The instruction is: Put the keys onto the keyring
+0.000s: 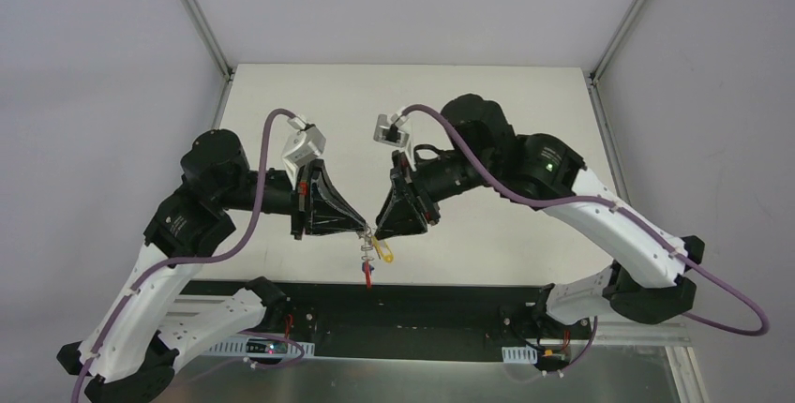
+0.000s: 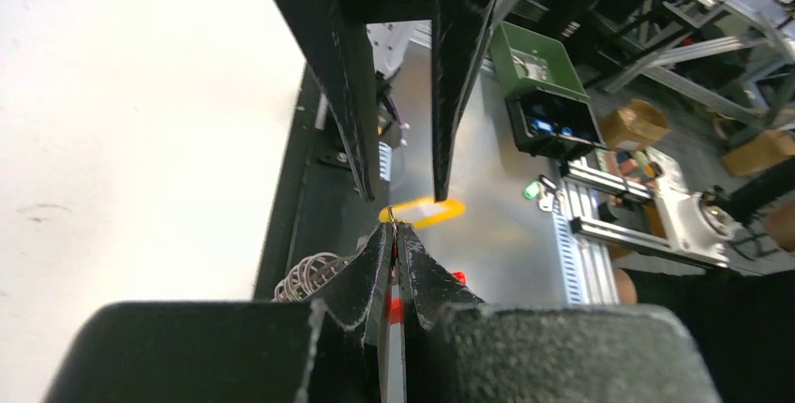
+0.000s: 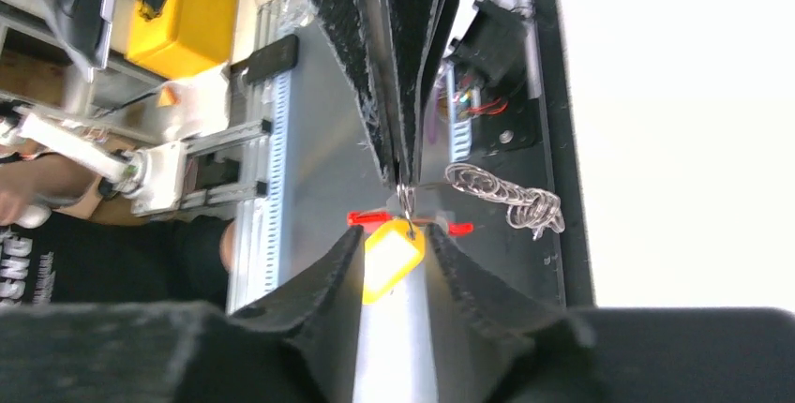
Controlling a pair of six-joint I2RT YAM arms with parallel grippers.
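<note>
1. Silver wire bent into a thin metal keyring [image 3: 406, 200], with a red piece hanging under it, is held up in the air. The left gripper [image 3: 404, 182] comes at it from the side, fingers pressed together on the ring itself.
2. Just below the ring hangs the small key [image 3: 392, 261] with its yellow loop-shaped head. The top of the head touches the ring. Only the yellow head shows clearly.
3. The right gripper [image 3: 394, 234] sits just to the right of the ring, jaws apart on either side of the yellow head and not clamped on it.
4. The key seems to hang from the ring on its own, so the threading looks done or very nearly so. Whether the loop has passed fully through the ring's split cannot be told. What probably remains is to check that it holds and to set the bunch down.
5. No brand or label can be read on the key or the keyring. Well to the side of the ring, white lettering on a dark garment [image 3: 23, 262] is cut off and unreadable.
</note>
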